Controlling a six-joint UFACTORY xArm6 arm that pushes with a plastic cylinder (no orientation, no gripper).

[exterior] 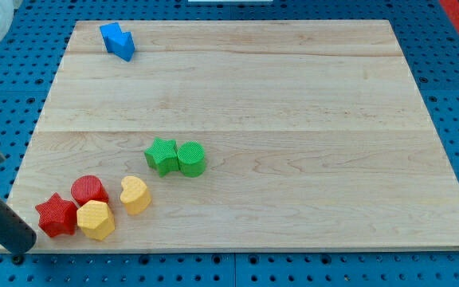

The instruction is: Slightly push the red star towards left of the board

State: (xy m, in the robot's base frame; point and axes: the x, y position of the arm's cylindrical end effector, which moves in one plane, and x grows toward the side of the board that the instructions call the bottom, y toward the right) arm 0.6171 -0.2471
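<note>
The red star [56, 215] lies near the board's bottom left corner. A red round block [89, 190] sits just above and right of it, and a yellow hexagon-like block [96, 220] touches its right side. My rod comes in from the view's left edge and my tip [21, 249] rests at the bottom left corner of the board, just left of and below the red star, a small gap apart.
A yellow heart [135, 194] lies right of the red pair. A green star [162, 155] and a green round block [191, 159] touch each other mid-board. A blue block [118, 41] sits at the top left. The wooden board [293, 119] lies on a blue perforated table.
</note>
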